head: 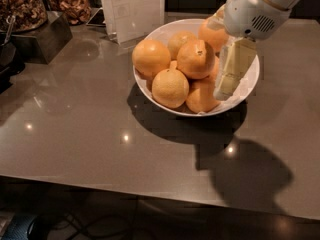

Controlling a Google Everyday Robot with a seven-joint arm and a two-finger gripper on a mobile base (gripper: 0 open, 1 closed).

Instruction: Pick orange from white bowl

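Observation:
The white bowl (161, 33) stands on the grey counter at centre right and holds several oranges. The orange (196, 59), large with a dark stem dot, lies on top in the middle of the pile. My gripper (223, 59) hangs over the right side of the bowl, just right of that orange, its white wrist above it. One pale finger (232, 69) points down along the bowl's right inner side; the other shows partly by the far-right orange (212, 34). The gripper looks open and holds nothing.
Dark containers of nuts (20, 6) and dried snacks (75, 8) stand at the back left on a dark block (42, 41). A white upright card (132, 9) stands right behind the bowl. The counter's front edge (150, 196) runs along the bottom.

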